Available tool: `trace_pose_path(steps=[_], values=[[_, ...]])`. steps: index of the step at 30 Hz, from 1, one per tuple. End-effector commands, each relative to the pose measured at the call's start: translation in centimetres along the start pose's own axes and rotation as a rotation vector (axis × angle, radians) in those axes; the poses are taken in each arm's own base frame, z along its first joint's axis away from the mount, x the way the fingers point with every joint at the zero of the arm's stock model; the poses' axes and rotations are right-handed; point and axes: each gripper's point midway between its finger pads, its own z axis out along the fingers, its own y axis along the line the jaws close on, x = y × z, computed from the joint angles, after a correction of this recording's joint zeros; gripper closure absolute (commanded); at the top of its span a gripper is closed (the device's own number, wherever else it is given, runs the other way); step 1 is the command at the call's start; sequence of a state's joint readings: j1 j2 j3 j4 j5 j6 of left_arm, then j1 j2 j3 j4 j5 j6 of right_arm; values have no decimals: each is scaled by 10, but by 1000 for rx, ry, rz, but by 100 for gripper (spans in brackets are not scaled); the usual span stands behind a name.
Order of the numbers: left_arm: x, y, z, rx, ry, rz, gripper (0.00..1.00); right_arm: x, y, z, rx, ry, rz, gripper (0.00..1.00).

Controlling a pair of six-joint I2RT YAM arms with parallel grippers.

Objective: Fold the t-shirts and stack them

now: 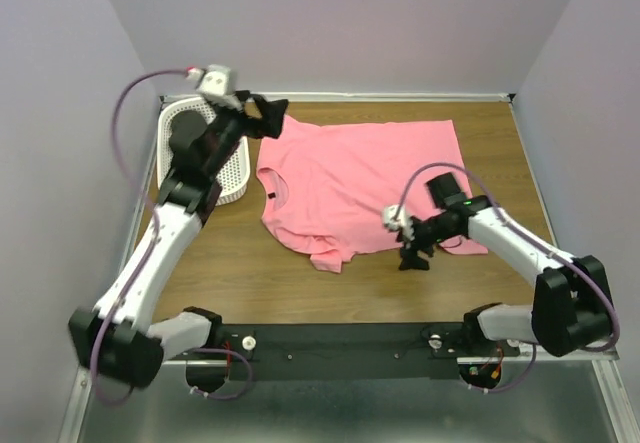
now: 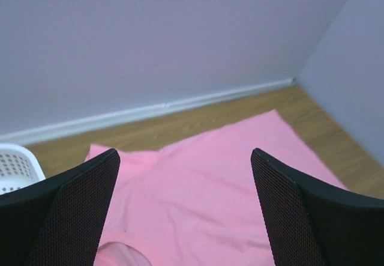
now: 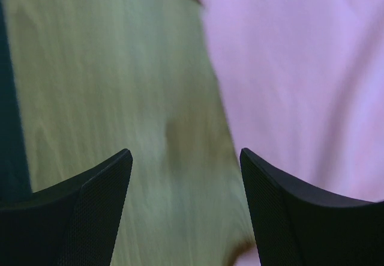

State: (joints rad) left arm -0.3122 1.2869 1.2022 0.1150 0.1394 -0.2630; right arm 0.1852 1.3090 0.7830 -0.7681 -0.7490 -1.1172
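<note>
A wooden table (image 1: 250, 263) was seen from above, with two robot arms mounted along its near edge. One salmon-pink t-shirt (image 1: 370, 178) lay spread open across the middle and far right of the table, its collar towards the left and its hem towards the right. It was not folded: the body lay mostly flat, and the near sleeve was crumpled into a small bunch. The left gripper (image 1: 265, 118) hung over the shirt's far sleeve, close to the far edge of the table, with its jaws spread wide and nothing between them. The right gripper (image 1: 415, 261) sat low beside the shirt's near edge, jaws also apart and empty, with bare wood beneath them and pink cloth just to one side. A white perforated basket (image 1: 235, 178) stood at the far left corner, just beside the shirt. Judging from this, the shirt had been laid out, while every fold and the stacking remained to be done; no other shirt or stack was visible.
</note>
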Motion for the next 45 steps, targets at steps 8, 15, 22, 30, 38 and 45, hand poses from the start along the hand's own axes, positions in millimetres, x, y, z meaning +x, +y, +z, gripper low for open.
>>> trace_pose_path(steps=[8,15,22,30,38,45], values=[[24,24,-141,-143,-108,85,2,-119,37,129,-25,54,-209,23],[45,28,-176,-171,-113,98,2,-146,19,155,58,52,51,27],[44,22,-177,-143,-117,86,2,-133,21,161,49,84,87,30],[38,21,-183,-145,-141,88,2,-118,19,172,52,131,107,39],[38,18,-182,-131,-140,86,2,-124,20,175,33,122,100,81],[38,18,-182,-130,-142,84,2,-149,69,179,-143,87,-49,99]])
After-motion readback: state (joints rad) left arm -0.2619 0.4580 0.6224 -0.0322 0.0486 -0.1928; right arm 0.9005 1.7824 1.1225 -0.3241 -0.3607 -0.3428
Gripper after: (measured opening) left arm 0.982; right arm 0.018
